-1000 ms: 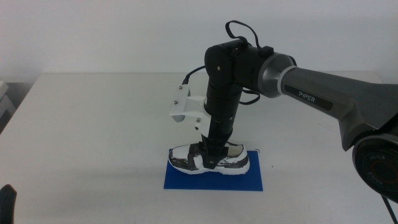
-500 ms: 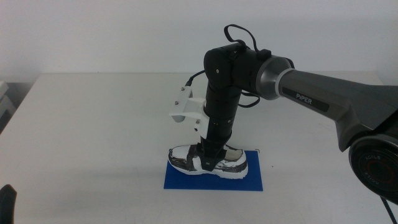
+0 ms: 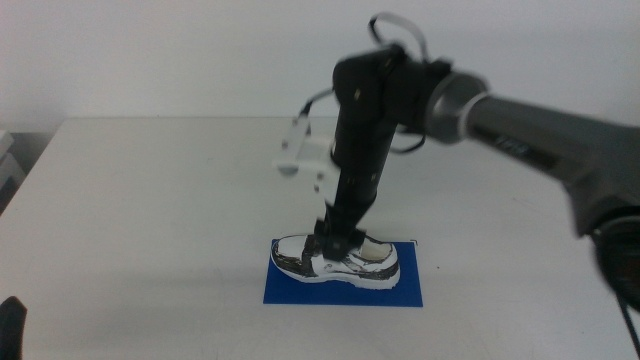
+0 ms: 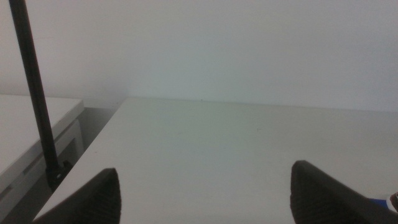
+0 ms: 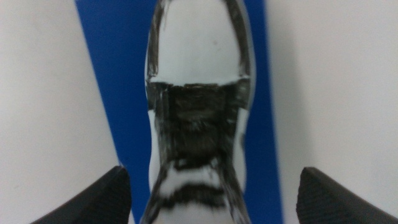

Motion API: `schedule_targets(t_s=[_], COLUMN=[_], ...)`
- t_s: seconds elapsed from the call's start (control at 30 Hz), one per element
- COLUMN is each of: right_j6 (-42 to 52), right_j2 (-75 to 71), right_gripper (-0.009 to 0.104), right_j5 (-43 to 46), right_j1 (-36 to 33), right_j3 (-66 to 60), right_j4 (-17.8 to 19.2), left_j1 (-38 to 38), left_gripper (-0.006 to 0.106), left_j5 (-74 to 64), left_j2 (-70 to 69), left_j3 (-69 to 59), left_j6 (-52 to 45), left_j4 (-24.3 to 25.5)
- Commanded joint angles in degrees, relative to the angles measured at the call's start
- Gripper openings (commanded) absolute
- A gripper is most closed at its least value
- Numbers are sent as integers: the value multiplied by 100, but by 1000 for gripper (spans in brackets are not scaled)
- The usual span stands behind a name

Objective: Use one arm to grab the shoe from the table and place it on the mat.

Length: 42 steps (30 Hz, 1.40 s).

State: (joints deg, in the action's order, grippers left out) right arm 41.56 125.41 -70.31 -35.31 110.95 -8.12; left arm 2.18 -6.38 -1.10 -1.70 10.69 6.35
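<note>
The white and black mottled shoe (image 3: 345, 263) lies flat on the blue mat (image 3: 290, 291) at the front middle of the white table (image 3: 150, 200). The right arm (image 3: 520, 125) reaches in from the right, blurred by motion. Its gripper (image 3: 335, 236) hangs just above the middle of the shoe. In the right wrist view the right gripper (image 5: 214, 190) is open, its jaws wide apart on either side of the shoe (image 5: 198, 93), with the mat (image 5: 112, 74) beneath. The left gripper (image 3: 10, 325) waits at the bottom left edge, open in the left wrist view (image 4: 205, 186).
A white block (image 3: 300, 155) sticks out from the right arm's wrist, with a black cable looping over the elbow. A thin black pole (image 4: 31, 81) stands beside the table's left edge, next to a white side unit (image 3: 8, 160).
The right gripper has let go of the shoe and risen a little, and the arm has tilted back. The shoe stays on the mat. The left arm has not moved.
</note>
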Motion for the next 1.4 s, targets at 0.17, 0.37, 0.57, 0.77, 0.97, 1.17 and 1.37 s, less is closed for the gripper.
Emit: schedule_targets(t_s=[0.17,0.37,0.57,0.77,0.97,1.17,1.37], right_j6=[-19,-871,-2391,-2639,-2497,-2497,-2497], right_j2=[-1612,-2545,-3738,-5457,-7063,-8837,-10249], right_gripper=[78,78,78,78,78,78,78], right_j5=[-337,-337,-65,1268,2693,4440,4814], right_j1=[134,608,1299,2248,3267,3550,3550], right_j3=[146,135,-573,-2668,-4906,-6882,-8226], right_j4=[-287,-341,-140,-169,-299,-299,-266], left_j1=[-28,-28,-28,-28,-28,-28,-28], left_gripper=[94,94,94,94,94,94,94], left_j5=[450,450,450,450,450,450,450], left_j2=[-38,-38,-38,-38,-38,-38,-38], left_j3=[-29,-29,-29,-29,-29,-29,-29], left_j6=[17,17,17,17,17,17,17], left_j4=[-18,-18,-18,-18,-18,-18,-18])
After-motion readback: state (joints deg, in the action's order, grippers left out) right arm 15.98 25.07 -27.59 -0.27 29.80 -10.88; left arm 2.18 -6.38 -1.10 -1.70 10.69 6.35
